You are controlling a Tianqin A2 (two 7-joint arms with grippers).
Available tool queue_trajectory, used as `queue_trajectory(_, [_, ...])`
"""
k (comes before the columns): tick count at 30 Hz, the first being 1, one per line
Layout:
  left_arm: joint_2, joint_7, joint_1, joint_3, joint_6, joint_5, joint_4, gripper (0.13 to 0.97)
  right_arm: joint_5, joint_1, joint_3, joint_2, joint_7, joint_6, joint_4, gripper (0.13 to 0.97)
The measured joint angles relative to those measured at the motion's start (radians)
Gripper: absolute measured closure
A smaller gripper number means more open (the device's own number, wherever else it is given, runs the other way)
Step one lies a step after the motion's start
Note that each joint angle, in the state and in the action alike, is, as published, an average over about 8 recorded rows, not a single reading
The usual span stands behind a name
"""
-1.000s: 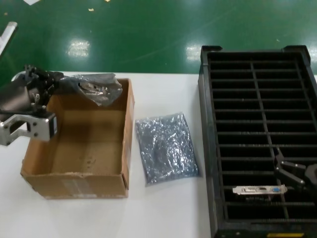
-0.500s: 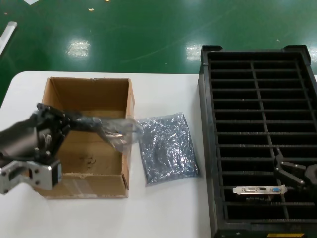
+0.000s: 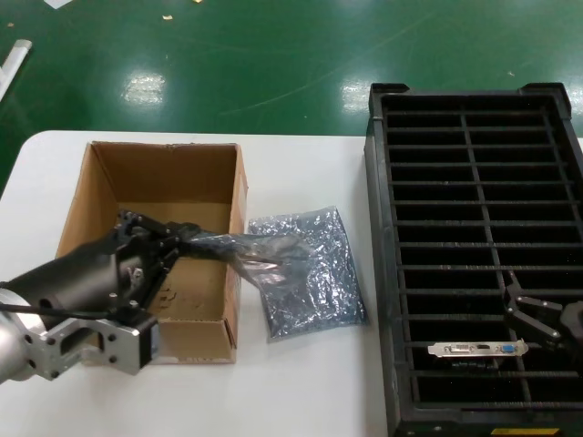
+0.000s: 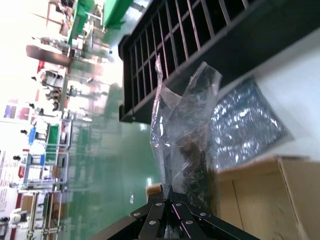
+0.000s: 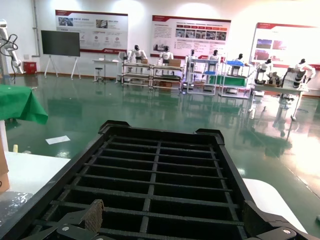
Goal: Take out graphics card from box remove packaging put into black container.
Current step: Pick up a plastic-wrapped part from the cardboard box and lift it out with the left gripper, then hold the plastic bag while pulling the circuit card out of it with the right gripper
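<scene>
Bagged card carried right, out of the box

Head view: left gripper (image 3: 178,238) clamps bag (image 3: 260,255) over box (image 3: 91,196) rim — right gripper (image 3: 537,319) spread above crate (image 3: 378,273). Left wrist: a thin pinch — the bag could slip.

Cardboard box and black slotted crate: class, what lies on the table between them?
In the head view, a flat silver-grey antistatic bag lies between the cardboard box and the black crate. The left gripper holds a second bag over its edge.

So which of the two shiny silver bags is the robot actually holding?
The crumpled, see-through silver bag clamped in the left gripper over the cardboard box's edge; the other silver bag lies flat on the table.
</scene>
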Motion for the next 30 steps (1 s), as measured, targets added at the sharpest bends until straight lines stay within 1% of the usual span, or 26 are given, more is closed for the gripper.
queue_trajectory(5, [0.02, -0.005, -0.003, 0.013, 0.008, 0.001, -0.022, 0.959, 0.0, 0.0, 0.0, 0.0, 0.0, 0.0, 0.0, 0.129])
queue_trajectory(10, [0.032, -0.002, -0.005, 0.021, 0.007, 0.001, -0.026, 0.959, 0.0, 0.0, 0.0, 0.0, 0.0, 0.0, 0.0, 0.129])
queue_trajectory(16, [0.034, -0.001, -0.005, 0.022, 0.006, 0.001, -0.025, 0.959, 0.01, 0.001, 0.025, -0.023, -0.007, -0.023, 0.006, 0.129])
queue_trajectory(22, [0.034, -0.001, -0.005, 0.022, 0.006, 0.001, -0.025, 0.959, 0.043, 0.019, 0.05, -0.062, -0.008, -0.071, 0.038, 0.129])
queue_trajectory(26, [0.034, -0.001, -0.005, 0.022, 0.006, 0.001, -0.026, 0.959, 0.06, 0.049, 0.023, -0.057, 0.016, -0.073, 0.066, 0.137])
queue_trajectory(30, [0.034, -0.001, -0.005, 0.022, 0.006, 0.001, -0.026, 0.959, 0.069, 0.083, -0.037, -0.021, 0.052, -0.047, 0.091, 0.148])
